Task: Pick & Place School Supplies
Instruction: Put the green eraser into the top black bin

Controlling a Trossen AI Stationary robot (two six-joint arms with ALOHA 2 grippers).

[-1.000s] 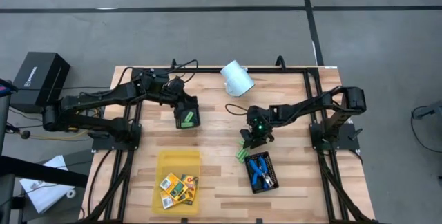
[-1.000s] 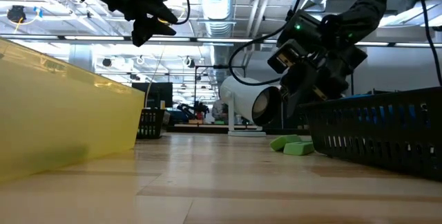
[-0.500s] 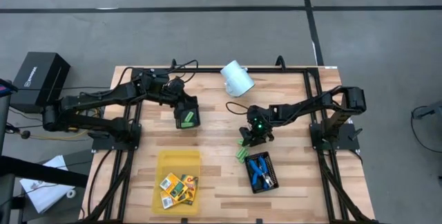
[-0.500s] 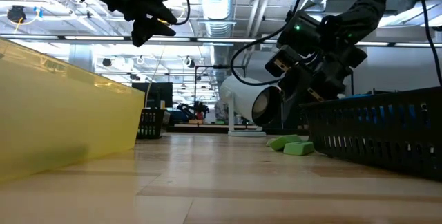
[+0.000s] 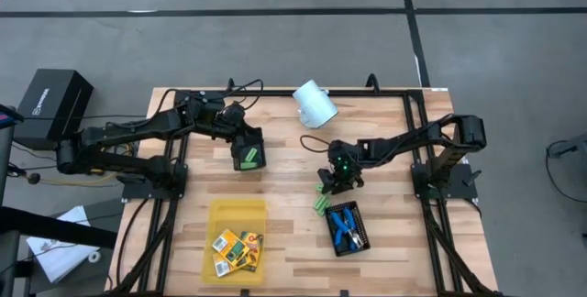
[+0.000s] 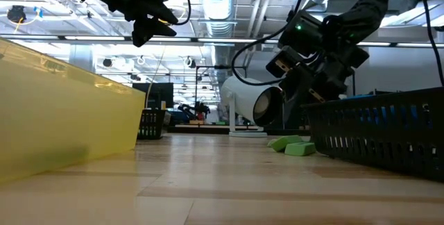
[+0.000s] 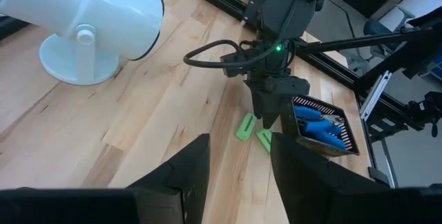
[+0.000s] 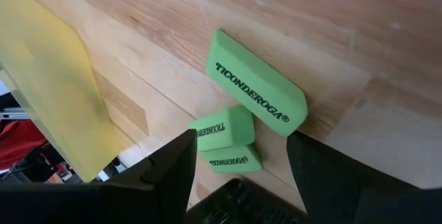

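**Hovering over the green erasers beside the mesh tray**

Starting at the far left, a black box sits off the table. The left gripper hangs above a small black mesh tray holding two green pieces, its fingers spread apart with nothing between them. Nearer, the yellow tray holds the orange-yellow boxes. At the far edge a white lamp stands on its base. The right gripper points down over three light-green erasers lying on the wood, jaws wide and empty, not touching them. Just right of them, a second mesh tray holds the blue-handled tools, its wall close beside the erasers.
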